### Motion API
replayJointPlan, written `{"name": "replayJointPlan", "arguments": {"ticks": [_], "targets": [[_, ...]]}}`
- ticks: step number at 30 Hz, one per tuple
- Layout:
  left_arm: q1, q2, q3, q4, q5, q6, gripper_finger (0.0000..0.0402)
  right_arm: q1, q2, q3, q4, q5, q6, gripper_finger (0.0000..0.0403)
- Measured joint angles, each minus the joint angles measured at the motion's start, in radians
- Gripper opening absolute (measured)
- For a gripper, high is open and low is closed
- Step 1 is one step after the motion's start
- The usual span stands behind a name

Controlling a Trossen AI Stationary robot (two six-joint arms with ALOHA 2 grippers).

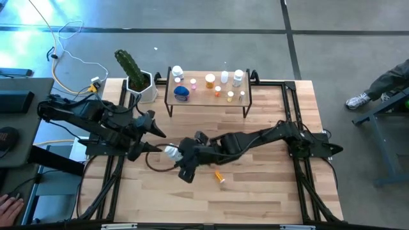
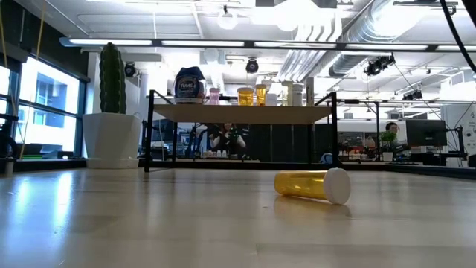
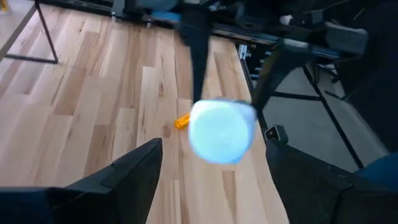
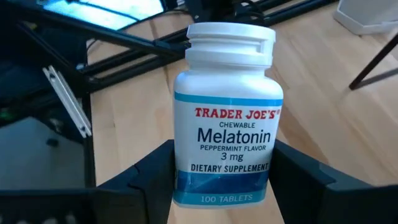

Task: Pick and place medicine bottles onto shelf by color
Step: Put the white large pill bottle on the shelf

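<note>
My right gripper (image 1: 176, 154) reaches across from the table's right, shut on a white medicine bottle (image 4: 225, 118) with a blue-banded label, held over the table's middle left. My left gripper (image 1: 155, 136) stands open just left of it, its fingers apart on either side of the bottle's white cap end (image 3: 221, 130) without touching. An orange bottle (image 1: 219, 176) with a white cap lies on its side on the table, also in the low view (image 2: 312, 184). The shelf (image 1: 208, 97) stands at the far edge with several bottles on its top. My right gripper pinches the white bottle's lower body (image 4: 183, 177) between its two fingers, near the base. The fingers come from the table's right, slanting down, and lie along the bottle. The cap end (image 4: 230, 38) points past the fingertips toward my left gripper. The bottle is lifted clear of the table.
A white pot with a green cactus (image 1: 137, 80) stands left of the shelf. Black frame rails (image 1: 291, 108) run along the table's sides. Bare wood (image 1: 255, 198) lies near the front edge. A person's hand (image 1: 7, 206) shows at the near left, a shoe (image 1: 358, 100) at the far right.
</note>
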Motion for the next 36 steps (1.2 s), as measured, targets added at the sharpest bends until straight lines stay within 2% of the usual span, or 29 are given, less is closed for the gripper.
{"name": "replayJointPlan", "arguments": {"ticks": [11, 23, 27, 36], "targets": [[0.000, 0.046, 0.000, 0.010, 0.001, 0.029, 0.0278, -0.078, -0.002, 0.000, 0.000, -0.141, -0.161, 0.0206], [0.021, 0.113, 0.000, -0.007, 0.013, 0.026, 0.0276, -0.101, -0.002, 0.000, -0.004, -0.189, -0.249, 0.0206], [0.043, 0.115, 0.000, -0.007, 0.040, 0.020, 0.0255, -0.109, -0.002, 0.000, -0.008, -0.203, -0.260, 0.0206], [0.064, 0.114, 0.000, -0.008, 0.066, 0.028, 0.0178, -0.126, -0.002, -0.001, -0.016, -0.234, -0.260, 0.0206]]}}
